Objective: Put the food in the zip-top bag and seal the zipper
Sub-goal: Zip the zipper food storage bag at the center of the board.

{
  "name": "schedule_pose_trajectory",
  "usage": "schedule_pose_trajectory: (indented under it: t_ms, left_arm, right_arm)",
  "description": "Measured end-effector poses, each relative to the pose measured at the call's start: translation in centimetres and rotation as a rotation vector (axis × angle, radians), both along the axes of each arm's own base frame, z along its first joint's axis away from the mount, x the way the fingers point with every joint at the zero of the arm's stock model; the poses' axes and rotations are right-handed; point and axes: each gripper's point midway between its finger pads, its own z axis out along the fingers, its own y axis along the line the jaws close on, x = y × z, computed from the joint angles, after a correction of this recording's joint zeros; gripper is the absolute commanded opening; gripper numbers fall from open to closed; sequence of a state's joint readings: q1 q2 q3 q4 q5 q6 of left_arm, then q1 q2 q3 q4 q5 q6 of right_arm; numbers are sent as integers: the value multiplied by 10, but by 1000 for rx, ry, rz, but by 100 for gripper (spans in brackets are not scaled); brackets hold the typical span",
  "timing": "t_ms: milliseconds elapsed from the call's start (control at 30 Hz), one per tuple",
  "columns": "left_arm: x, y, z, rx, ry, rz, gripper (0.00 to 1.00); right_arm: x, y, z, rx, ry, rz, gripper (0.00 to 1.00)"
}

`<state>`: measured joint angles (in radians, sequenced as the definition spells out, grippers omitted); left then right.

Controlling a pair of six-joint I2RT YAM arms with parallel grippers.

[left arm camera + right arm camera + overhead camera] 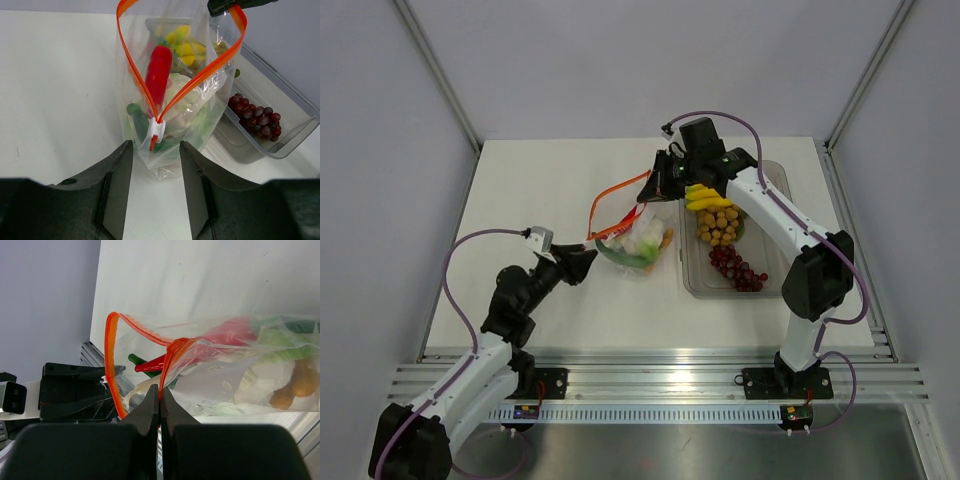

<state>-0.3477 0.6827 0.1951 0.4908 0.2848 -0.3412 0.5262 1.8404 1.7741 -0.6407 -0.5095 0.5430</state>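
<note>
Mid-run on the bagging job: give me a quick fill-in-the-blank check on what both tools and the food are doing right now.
The right tool is shut on the orange-red ____ of the zip-top bag.
The long red food inside the bag is the ____.
The dark red grapes lie in the clear ____, not in the bag.
The left tool is ____, its fingers either side of the white slider.
Missing words: zipper; chilli; tub; open.

Hard to tell apart the food through the blurred zip-top bag — cropped at the right wrist view's edge.
</note>
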Motion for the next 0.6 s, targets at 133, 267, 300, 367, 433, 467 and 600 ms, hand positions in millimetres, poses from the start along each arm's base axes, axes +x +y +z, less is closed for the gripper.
schedule_pose_trajectory:
  t_ms: [133, 267, 300, 367, 433, 467, 600]
  left_arm:
    - [2, -3, 2, -5, -9, -5, 29]
    - [5, -8, -12, 11, 30, -17, 7]
    - [5, -9, -14, 16, 38, -20, 0]
    - [5, -10, -16, 21, 44, -24, 0]
    - [6, -11, -13, 23, 36, -25, 0]
    - [8, -11, -9, 23, 27, -23, 0]
    - [12, -11, 4, 23, -8, -14, 0]
  right_arm:
    - [1, 1, 0, 4, 3, 4, 0]
    - [1, 0, -1, 2, 8, 4, 0]
    - [1, 0, -1, 1, 9, 4, 0]
    - [0, 0, -1, 0, 11, 4, 0]
    - [0, -1, -1, -1, 9, 5, 0]
    - [1, -1, 0, -1, 8, 5, 0]
    - [1, -1, 0, -1, 5, 6, 0]
